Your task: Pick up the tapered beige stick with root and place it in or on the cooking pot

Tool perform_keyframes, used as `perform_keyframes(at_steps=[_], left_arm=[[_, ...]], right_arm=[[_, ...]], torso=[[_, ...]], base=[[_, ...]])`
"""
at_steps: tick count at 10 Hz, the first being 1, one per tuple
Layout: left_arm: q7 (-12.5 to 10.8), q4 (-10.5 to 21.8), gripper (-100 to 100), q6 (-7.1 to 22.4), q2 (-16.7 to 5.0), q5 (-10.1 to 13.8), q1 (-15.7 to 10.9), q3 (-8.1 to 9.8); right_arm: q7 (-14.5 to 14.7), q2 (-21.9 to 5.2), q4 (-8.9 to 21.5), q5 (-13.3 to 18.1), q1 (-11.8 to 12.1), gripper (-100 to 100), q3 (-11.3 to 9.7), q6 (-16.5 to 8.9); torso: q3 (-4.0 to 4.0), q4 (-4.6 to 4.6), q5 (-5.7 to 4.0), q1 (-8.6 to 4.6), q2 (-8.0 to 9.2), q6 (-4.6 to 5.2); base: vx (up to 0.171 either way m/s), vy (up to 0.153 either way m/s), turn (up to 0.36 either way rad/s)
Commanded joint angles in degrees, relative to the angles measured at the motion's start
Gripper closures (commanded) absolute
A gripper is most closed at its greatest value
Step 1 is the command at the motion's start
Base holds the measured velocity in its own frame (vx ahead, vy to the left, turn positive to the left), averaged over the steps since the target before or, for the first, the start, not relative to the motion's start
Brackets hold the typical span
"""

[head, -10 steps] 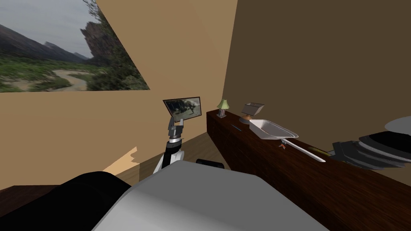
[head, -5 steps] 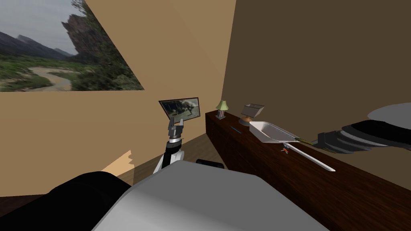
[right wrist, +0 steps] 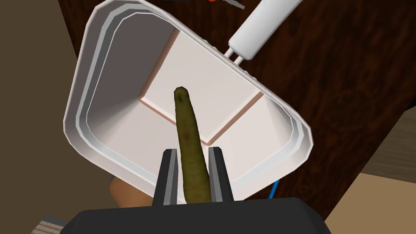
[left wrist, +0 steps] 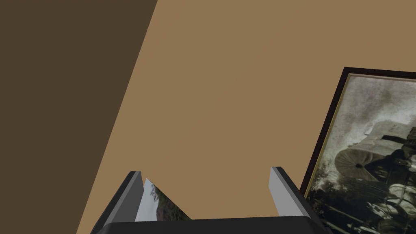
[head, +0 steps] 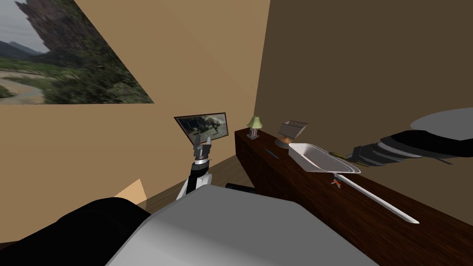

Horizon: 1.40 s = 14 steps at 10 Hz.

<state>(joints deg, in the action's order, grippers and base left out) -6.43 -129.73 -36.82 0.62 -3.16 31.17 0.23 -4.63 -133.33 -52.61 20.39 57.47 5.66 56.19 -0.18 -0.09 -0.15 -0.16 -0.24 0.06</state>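
right pincer (right wrist: 191, 151) gripping olive stick (right wrist: 187, 122), tip pointing straight out over white pot (right wrist: 93, 101)

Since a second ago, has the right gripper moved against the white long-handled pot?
Yes: the right gripper, shut on the tapered olive-brown stick, went from the white pot's handle to its bowl.

Stick (right wrist: 190, 138) olive-brown, mottled — pot (right wrist: 105, 95) white w/ pale pink base — counter (right wrist: 349, 81) dark wood-grain.
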Motion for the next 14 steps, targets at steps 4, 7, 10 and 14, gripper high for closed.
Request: perform_keyframes(at_steps=[4, 7, 10, 14], left_arm=[[0.0, 0.0, 0, 0.0, 0.0, 0.0, -0.01, 0.0], [0.0, 0.0, 0, 0.0, 0.0, 0.0, -0.01, 0.0], [0.0, 0.01, 0, 0.01, 0.0, 0.0, -0.02, 0.0], [0.0, 0.0, 0, 0.0, 0.0, 0.0, -0.01, 0.0]], right_arm=[[0.02, -0.02, 0.01, 0.0, 0.01, -100, 0.01, -0.01], [-1.17, -2.89, 1.82, -2.02, 0.34, -100, -0.42, 1.74], [-1.76, -4.49, 2.72, -3.02, 0.5, -100, -0.64, 2.62], [-3.55, -8.96, 5.43, -6.05, 0.99, -100, -1.3, 5.25]], torso=[[0.27, 0.13, 0.02, 0.06, 0.43, 0.04], [0.3, 0.14, 0.03, 0.07, 0.48, 0.04], [0.44, 0.2, -0.03, -0.14, 0.71, 0.05], [0.37, 0.17, 0.0, -0.03, 0.59, 0.04]], base=[[0.005, -0.001, 0.002], [-0.015, -0.013, -0.002], [-0.057, -0.051, 0.005], [-0.034, -0.029, 0.0]])
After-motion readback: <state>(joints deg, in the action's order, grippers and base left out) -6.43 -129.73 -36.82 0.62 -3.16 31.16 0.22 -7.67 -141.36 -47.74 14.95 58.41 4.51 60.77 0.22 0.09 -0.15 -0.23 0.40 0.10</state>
